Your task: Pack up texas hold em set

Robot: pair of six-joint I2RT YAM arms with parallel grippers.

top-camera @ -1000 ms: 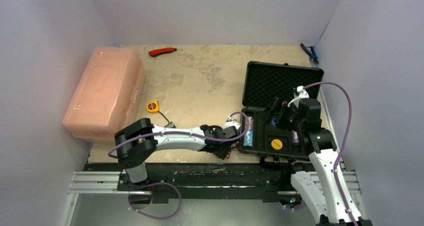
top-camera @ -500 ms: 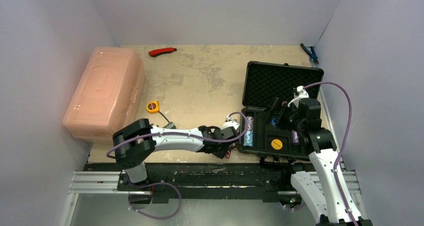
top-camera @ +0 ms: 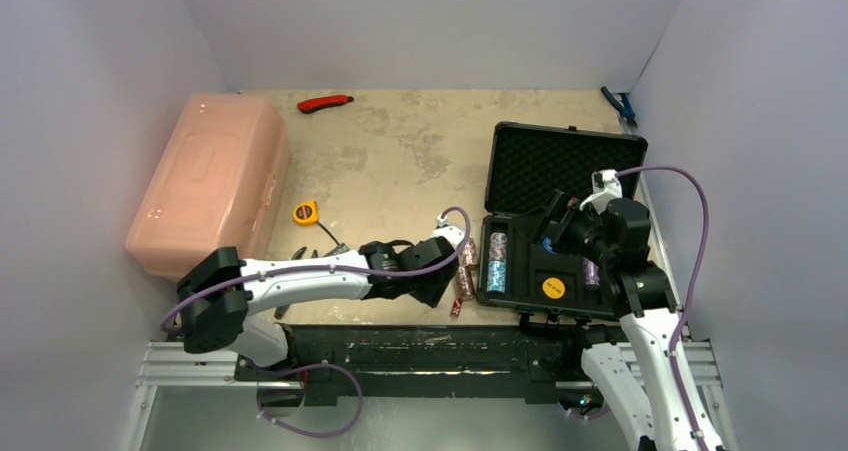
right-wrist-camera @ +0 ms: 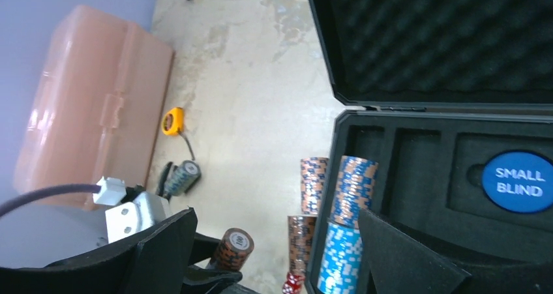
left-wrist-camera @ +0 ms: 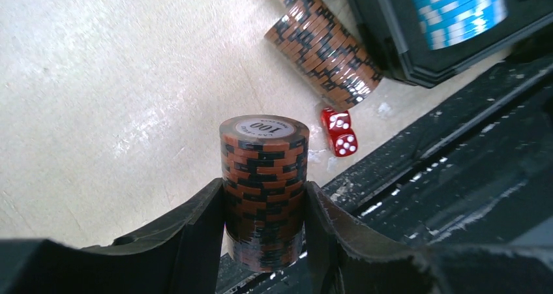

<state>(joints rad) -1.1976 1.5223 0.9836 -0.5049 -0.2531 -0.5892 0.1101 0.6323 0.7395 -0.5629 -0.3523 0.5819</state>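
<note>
Blue chips (right-wrist-camera: 340, 258) already sit in the open briefcase (top-camera: 565, 166) at the counter's 4 o'clock. The left gripper (left-wrist-camera: 264, 229) clamps an orange stack (left-wrist-camera: 264, 176), and the right gripper (right-wrist-camera: 274, 242) gapes wide and empty. Loose stacks (left-wrist-camera: 323, 46) and red dice (left-wrist-camera: 339, 132) still lie at the case's 8 o'clock.

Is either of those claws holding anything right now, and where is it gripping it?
The left gripper holds a stack of orange-and-black poker chips, fingers pressing its curved sides, lower half. The right gripper is open, holding nothing.

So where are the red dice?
In the top view, the red dice lie at the table's near edge, left of the black case, beside the toppled orange chip stack.
</note>
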